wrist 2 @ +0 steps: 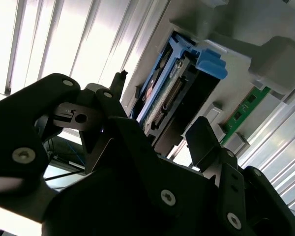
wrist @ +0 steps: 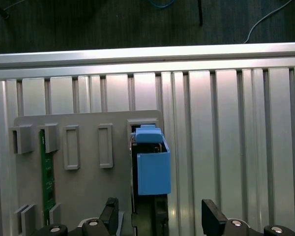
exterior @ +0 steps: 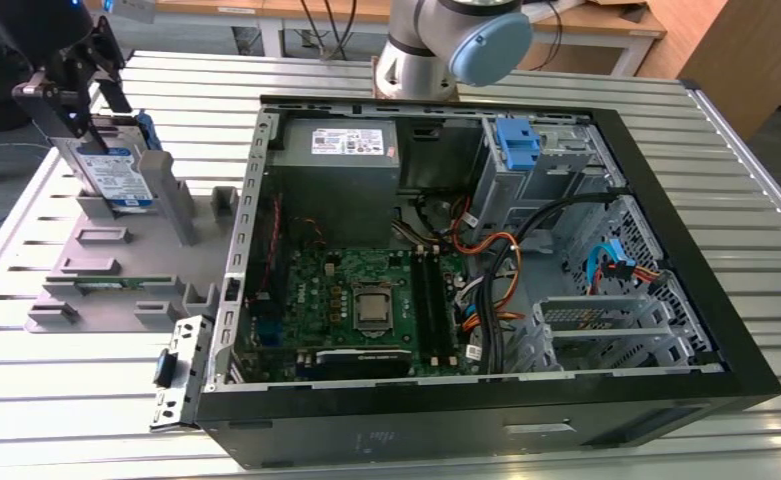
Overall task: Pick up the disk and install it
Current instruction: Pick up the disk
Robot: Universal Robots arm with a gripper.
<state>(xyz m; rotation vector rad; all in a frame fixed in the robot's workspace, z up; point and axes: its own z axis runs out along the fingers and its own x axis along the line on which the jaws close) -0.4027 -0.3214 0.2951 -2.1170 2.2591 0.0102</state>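
Nearest the first wrist view's lens, the gripper [wrist: 160, 214] has its two black fingers [wrist: 210, 215] spread wide, one on either side of the disk [wrist: 152, 172] and clear of it; they hold nothing. The fingers' rear parts are cut off by the picture's border. In the second wrist view the disk appears edge-on, so only its blue side rail, a metal edge and a connector strip show. Its lower part is sunk in a slot of the grey fixture plate [wrist: 88, 196], where it stands upright at the plate's far edge in the exterior view. A green memory module [wrist: 46, 167] lies in another slot, well apart from the disk.

The plate rests on the slatted aluminium tabletop [wrist: 236, 147], near the edge on the exterior view's left. In the exterior view the disk's white-and-blue label faces the camera, and the gripper's upper body runs out of frame.

Beside the plate sits the open computer case [exterior: 497, 425], with its motherboard [exterior: 363, 290], grey power supply [exterior: 343, 150] and blue latch [exterior: 517, 145] exposed. The arm's base [exterior: 424, 60] stands at the tabletop's far edge, partly cut off.
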